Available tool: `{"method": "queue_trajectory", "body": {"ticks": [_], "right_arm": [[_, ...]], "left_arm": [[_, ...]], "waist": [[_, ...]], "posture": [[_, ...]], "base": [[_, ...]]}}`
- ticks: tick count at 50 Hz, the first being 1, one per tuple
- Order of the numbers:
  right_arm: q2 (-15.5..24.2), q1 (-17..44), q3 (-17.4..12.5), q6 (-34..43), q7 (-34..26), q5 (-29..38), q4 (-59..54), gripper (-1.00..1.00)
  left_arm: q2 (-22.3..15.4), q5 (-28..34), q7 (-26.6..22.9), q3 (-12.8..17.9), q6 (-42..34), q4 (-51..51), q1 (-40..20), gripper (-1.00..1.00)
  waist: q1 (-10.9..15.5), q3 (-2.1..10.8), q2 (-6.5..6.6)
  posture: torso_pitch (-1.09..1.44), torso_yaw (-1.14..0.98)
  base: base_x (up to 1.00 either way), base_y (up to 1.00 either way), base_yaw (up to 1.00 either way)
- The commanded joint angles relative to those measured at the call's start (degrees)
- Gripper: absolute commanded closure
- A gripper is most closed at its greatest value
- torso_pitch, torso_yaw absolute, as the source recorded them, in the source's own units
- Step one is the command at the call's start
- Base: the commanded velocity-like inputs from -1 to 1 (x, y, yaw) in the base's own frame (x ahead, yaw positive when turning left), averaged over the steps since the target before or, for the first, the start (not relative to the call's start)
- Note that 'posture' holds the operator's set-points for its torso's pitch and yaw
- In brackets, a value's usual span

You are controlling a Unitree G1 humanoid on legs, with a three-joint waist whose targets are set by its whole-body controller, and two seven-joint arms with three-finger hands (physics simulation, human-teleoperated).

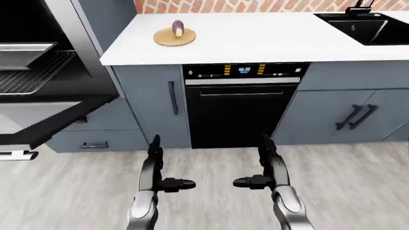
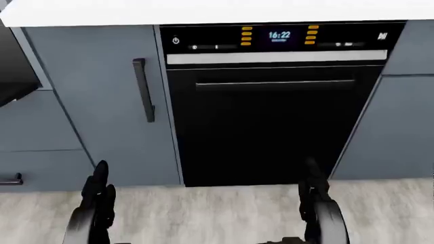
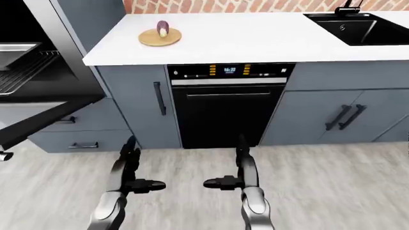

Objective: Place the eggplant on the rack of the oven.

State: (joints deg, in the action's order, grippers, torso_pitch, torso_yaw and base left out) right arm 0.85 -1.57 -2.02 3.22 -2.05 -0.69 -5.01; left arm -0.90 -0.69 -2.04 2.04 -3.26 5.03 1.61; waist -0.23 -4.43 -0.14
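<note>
A small purple eggplant [image 1: 178,27] lies on a round wooden board [image 1: 174,37] on the white counter [image 1: 255,40], at the top left of the left-eye view. The open oven is at the far left, its wire rack [image 1: 29,76] showing and its dark door [image 1: 51,122] folded down. My left hand [image 1: 155,165] and right hand [image 1: 267,163] hang low over the floor, fingers open and empty, far below the eggplant. The head view shows both hands [image 2: 98,195] [image 2: 315,198] and the dishwasher.
A black dishwasher [image 1: 243,103] with a lit panel sits under the counter straight ahead. Grey cabinets [image 1: 348,112] stand at the right, drawers [image 1: 96,139] at the left. A black sink [image 1: 368,26] is at the top right. The floor [image 1: 211,201] is pale wood.
</note>
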Motion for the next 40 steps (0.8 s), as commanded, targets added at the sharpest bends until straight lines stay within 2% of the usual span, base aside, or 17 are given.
{"method": "queue_trajectory", "body": {"ticks": [1,3,4,5,7,8,15,17,20,22,25,31,34,40], "right_arm": [[0.21,1.51,-0.47,-3.48,-0.06,-0.81,5.22,-1.00],[0.21,1.30,-0.44,-3.23,0.00,-0.82,5.74,-1.00],[0.23,1.33,-0.45,-3.81,-0.08,-0.82,5.06,-1.00],[0.25,1.35,-0.55,-3.95,-0.09,-0.91,4.96,-1.00],[0.29,1.05,-0.22,-2.80,0.27,-0.23,6.77,-1.00],[0.19,0.87,-0.30,-3.08,0.04,-0.63,7.14,-1.00],[0.19,0.96,-0.31,-3.22,-0.01,-0.64,6.89,-1.00],[0.18,0.97,-0.09,-1.16,0.17,-0.48,8.94,-1.00],[0.83,1.40,0.23,2.20,0.08,1.13,12.49,-1.00],[0.94,2.40,-0.39,7.64,-0.09,0.90,17.11,-1.00],[1.82,6.92,-1.15,20.12,-0.42,0.63,25.04,-1.00],[2.89,14.63,-3.17,33.22,0.36,-1.49,29.70,-1.00],[5.14,20.89,-4.30,40.85,0.90,-1.91,31.35,-1.00],[9.13,35.63,-7.48,52.59,2.35,-4.89,30.32,-1.00]], "left_arm": [[-0.17,-0.41,-0.31,0.11,4.20,-4.39,-1.34,-1.00],[-0.20,-0.48,-0.36,0.21,4.39,-4.39,-1.18,-1.00],[-0.17,-0.38,-0.32,0.10,3.97,-4.82,-1.17,-1.00],[-0.15,-0.41,-0.38,0.06,3.94,-4.92,-1.11,-1.00],[-0.19,-0.50,-0.45,0.24,4.51,-4.28,-1.14,-1.00],[-0.17,-0.49,-0.41,0.19,4.21,-4.51,-1.18,-1.00],[-0.11,-0.28,-0.42,0.02,4.35,-4.59,-0.78,-1.00],[-0.20,-0.15,-0.37,0.12,4.68,-4.09,-0.97,-1.00],[-0.93,0.01,-0.52,0.61,0.34,-8.04,-2.35,-1.00],[-1.38,-0.43,-0.59,1.47,-3.89,-11.26,-4.35,-1.00],[-2.15,-1.63,-0.09,2.81,-10.75,-14.06,-8.81,-1.00],[-5.31,-2.68,1.06,5.18,-24.04,-18.82,-18.65,-1.00],[-7.10,-4.54,1.84,6.46,-30.83,-20.74,-24.22,-1.00],[-11.33,-7.03,3.31,7.85,-37.90,-17.60,-36.67,-1.00]], "waist": [[-0.12,0.05,-0.45],[0.43,3.53,-0.07],[0.44,2.99,-0.07],[0.37,0.95,-0.35],[0.40,3.97,-0.44],[0.46,4.27,-0.47],[0.47,4.52,-0.30],[0.45,4.68,-0.28],[0.45,5.04,-0.23],[0.48,5.21,-0.25],[0.60,5.27,-0.30],[0.56,5.41,-0.19],[0.49,5.50,-0.17],[0.57,4.77,0.02]], "posture": [[0.00,0.00],[0.00,0.00],[0.00,0.00],[0.00,0.00],[0.00,0.00],[0.00,0.00],[0.00,0.00],[0.00,0.00],[0.00,0.00],[0.00,0.00],[0.00,0.00],[0.00,0.00],[0.00,0.00],[0.00,0.00]], "base": [[0.00,0.00,0.00],[0.00,0.00,0.00],[0.00,0.00,0.00],[0.00,0.00,0.00],[0.00,0.00,0.00],[0.00,0.00,0.00],[0.00,0.00,0.00],[0.00,0.00,0.00],[0.00,0.00,0.00],[0.00,0.00,0.00],[0.00,0.00,0.00],[0.00,0.00,0.00],[0.00,0.00,0.00],[0.00,0.00,0.00]]}}
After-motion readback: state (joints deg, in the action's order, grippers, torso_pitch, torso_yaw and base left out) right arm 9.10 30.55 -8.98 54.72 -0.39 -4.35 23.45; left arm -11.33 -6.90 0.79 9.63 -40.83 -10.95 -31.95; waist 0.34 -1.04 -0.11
